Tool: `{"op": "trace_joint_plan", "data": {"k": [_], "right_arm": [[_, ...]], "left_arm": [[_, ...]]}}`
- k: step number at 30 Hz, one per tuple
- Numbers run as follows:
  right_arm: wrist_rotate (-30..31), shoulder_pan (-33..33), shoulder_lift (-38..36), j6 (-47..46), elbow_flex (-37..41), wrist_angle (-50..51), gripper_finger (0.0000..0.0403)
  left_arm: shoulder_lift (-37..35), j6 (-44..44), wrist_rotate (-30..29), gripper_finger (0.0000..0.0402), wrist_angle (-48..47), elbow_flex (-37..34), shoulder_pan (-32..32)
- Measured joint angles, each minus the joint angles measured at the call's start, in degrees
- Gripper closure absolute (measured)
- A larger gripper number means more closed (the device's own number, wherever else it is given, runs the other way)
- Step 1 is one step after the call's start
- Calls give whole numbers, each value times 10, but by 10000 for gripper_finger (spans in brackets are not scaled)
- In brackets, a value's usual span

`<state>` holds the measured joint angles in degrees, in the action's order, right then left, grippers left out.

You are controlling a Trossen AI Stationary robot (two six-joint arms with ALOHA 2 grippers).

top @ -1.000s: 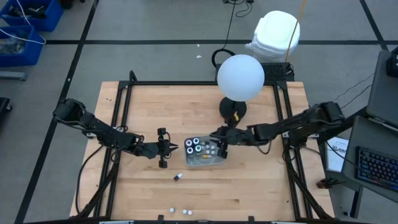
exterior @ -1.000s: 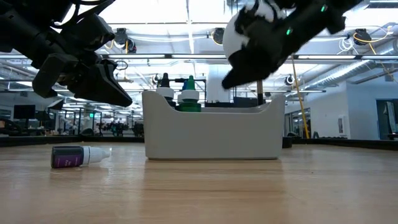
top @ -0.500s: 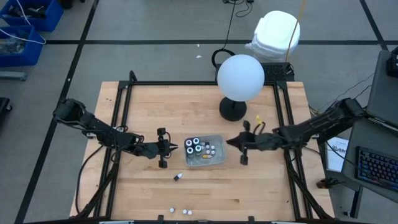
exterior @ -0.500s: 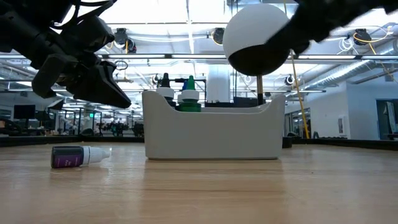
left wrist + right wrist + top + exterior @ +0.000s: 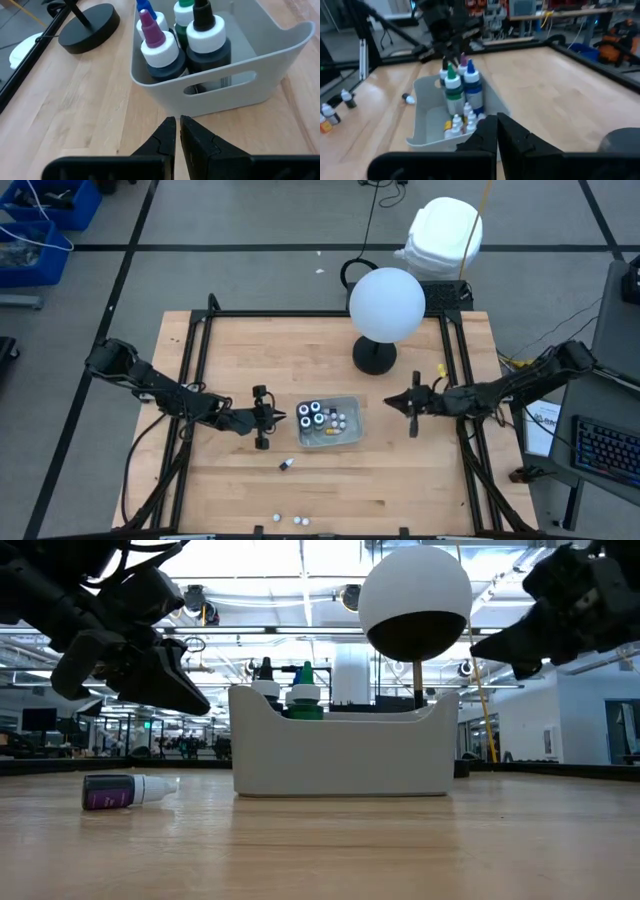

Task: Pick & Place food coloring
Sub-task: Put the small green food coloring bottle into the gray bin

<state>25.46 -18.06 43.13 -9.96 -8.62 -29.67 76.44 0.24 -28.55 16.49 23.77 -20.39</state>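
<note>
The food coloring bottles stand in a grey open-topped tray (image 5: 328, 422) at the table's middle. Larger dark ones with white collars (image 5: 163, 55) fill its left end, tiny ones (image 5: 461, 121) its right end. One purple-labelled bottle (image 5: 125, 790) lies on its side on the wood, near of the tray (image 5: 286, 465). Three tiny bottles (image 5: 296, 520) stand at the near edge. My left gripper (image 5: 283, 418) hovers shut just left of the tray (image 5: 176, 122). My right gripper (image 5: 388, 402) hangs shut, right of the tray (image 5: 496, 120).
A lamp with a white globe (image 5: 386, 304) on a black round base (image 5: 374, 356) stands far-right of the tray. A black rail frame (image 5: 200, 340) borders the tabletop. The same three small bottles (image 5: 330, 114) stand at the table's edge in the right wrist view.
My right gripper has drawn back from over the tray's right end toward the table's right edge, and now hangs well clear of the tray. The tray and the bottles have stayed put, and my left arm has kept still.
</note>
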Motion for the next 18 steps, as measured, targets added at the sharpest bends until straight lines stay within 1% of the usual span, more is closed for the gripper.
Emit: {"op": "trace_joint_plan", "data": {"k": [5,9,13,18], "right_arm": [[-30,4,-100,16,26,44,402],[-30,4,-153,29,44,52,402],[-30,4,-177,36,49,53,403],[-30,4,-173,38,50,68,403]], "left_arm": [[0,-4,0,366,0,0,15],[0,-8,0,366,0,0,28],[0,-23,0,366,0,0,38],[0,-61,0,366,0,0,44]]}}
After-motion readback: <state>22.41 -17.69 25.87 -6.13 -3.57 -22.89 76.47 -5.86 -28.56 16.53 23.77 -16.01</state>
